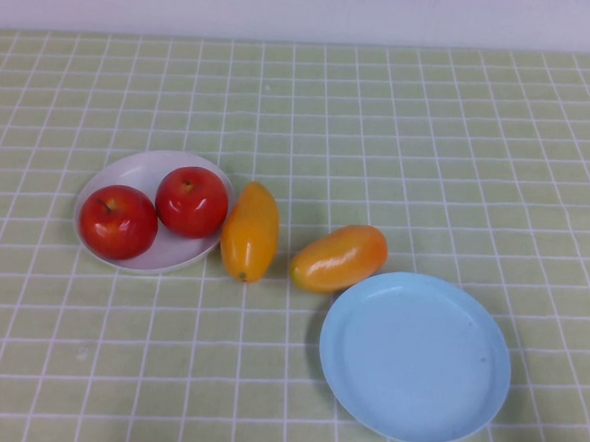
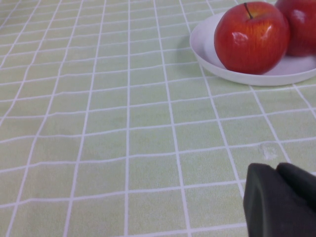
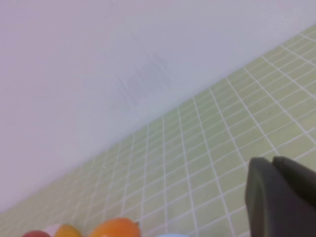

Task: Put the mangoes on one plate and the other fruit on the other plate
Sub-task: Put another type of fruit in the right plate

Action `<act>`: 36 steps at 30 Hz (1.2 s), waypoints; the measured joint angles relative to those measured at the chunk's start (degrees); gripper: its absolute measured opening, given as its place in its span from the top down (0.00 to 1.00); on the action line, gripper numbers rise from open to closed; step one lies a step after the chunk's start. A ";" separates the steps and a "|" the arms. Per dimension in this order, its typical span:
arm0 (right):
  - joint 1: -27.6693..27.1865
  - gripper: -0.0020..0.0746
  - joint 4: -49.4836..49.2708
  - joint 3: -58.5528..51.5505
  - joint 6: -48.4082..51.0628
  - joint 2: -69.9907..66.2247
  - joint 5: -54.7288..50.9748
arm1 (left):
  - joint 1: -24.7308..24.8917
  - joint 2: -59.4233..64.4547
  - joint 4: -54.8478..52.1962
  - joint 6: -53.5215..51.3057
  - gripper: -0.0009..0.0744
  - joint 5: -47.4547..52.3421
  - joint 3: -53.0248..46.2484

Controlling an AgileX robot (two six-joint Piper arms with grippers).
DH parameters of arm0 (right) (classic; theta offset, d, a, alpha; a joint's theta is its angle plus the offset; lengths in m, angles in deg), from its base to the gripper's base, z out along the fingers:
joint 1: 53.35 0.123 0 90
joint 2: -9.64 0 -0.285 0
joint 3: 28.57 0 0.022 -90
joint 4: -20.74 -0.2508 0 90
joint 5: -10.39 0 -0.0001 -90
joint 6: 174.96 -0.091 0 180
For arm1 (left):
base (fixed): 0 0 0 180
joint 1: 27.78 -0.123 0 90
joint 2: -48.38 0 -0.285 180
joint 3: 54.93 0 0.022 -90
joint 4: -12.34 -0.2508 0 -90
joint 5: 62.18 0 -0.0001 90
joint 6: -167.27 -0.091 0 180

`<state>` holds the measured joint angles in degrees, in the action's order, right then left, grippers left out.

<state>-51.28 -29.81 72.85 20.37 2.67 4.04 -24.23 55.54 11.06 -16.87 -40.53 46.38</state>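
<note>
Apples [image 2: 252, 37] far beyond left pincer [image 2: 279, 200]; right pincer [image 3: 281, 197] raised; both apparently clenched.

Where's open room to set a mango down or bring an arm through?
Blue plate is bare. Cloth behind the fruit and left of the white plate lies open. Crowded: apples, two mangoes. Left gripper and right gripper stay clear.

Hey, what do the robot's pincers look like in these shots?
Only a corner of each shows. The left pincer is a matte black, blocky, rounded piece; the right pincer looks the same. No cables or markings show, and the high view shows neither arm.
</note>
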 joint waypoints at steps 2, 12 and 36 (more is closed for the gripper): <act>0.00 0.99 -2.20 0.00 0.00 0.00 -0.44 | 0.00 0.00 0.00 0.00 0.98 0.00 0.00; 0.00 0.99 -1.15 15.70 0.00 -18.69 -23.66 | 0.00 0.00 0.00 0.00 0.98 0.00 0.00; 20.32 0.99 24.78 57.79 -9.93 -78.11 -43.02 | 0.00 0.00 0.00 0.00 0.98 0.00 0.00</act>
<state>-30.96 -5.02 130.64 10.44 -75.45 -38.97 -24.23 55.54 11.06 -16.87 -40.53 46.38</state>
